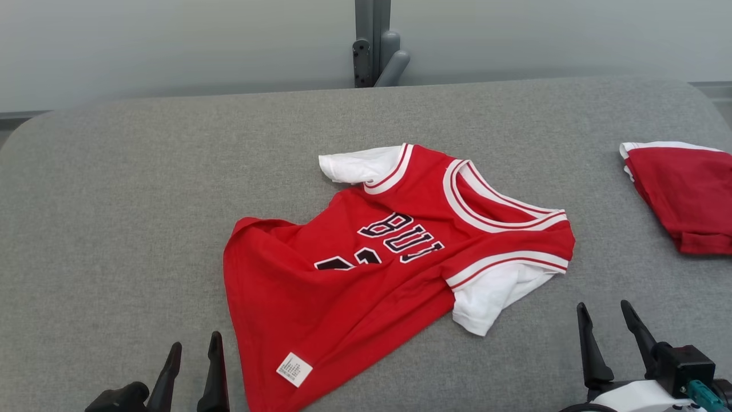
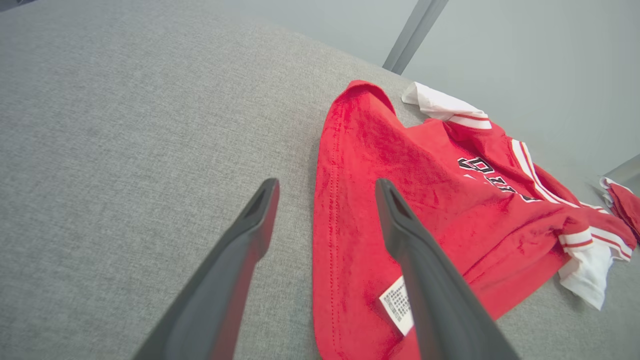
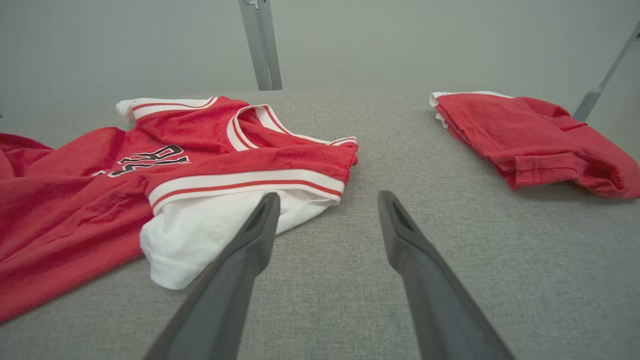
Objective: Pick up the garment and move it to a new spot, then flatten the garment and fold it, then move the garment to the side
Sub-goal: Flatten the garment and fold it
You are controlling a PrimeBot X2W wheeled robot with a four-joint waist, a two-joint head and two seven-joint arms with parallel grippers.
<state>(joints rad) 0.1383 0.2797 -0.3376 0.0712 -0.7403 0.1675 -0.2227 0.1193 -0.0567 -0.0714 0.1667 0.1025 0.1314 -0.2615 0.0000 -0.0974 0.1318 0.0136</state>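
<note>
Red jersey (image 1: pixel 366 274) lies near the middle of the head view on the gray table (image 1: pixel 114 200), mostly spread out and not folded, turned so its collar points to about 2 o'clock and its hem to 7 o'clock. Knit cloth with a slightly fuzzy look and soft wrinkles across the body. White and red striped ribbed trim at the neck and armholes, dark block letters with white outline on the chest. Two plain white sleeves (image 1: pixel 492 297), one at 11 o'clock and one at 4 o'clock of the jersey. Small white rectangular label (image 1: pixel 294 369) sewn by the hem. Table cover is a coarse gray weave with rounded corners.

Left gripper (image 1: pixel 195 340) at 7 o'clock, dark tapered fingers spread wide, nothing between them, just beside the hem; the left wrist view puts one finger over the cloth near the label, contact unclear. Right gripper (image 1: pixel 603 305) at 5 o'clock, spread wide, empty, near the lower white sleeve but apart from it.

Second red garment (image 1: pixel 686 194), folded into a thick pad, at 3 o'clock. Gray metal post (image 1: pixel 374 40) at 12 o'clock.
</note>
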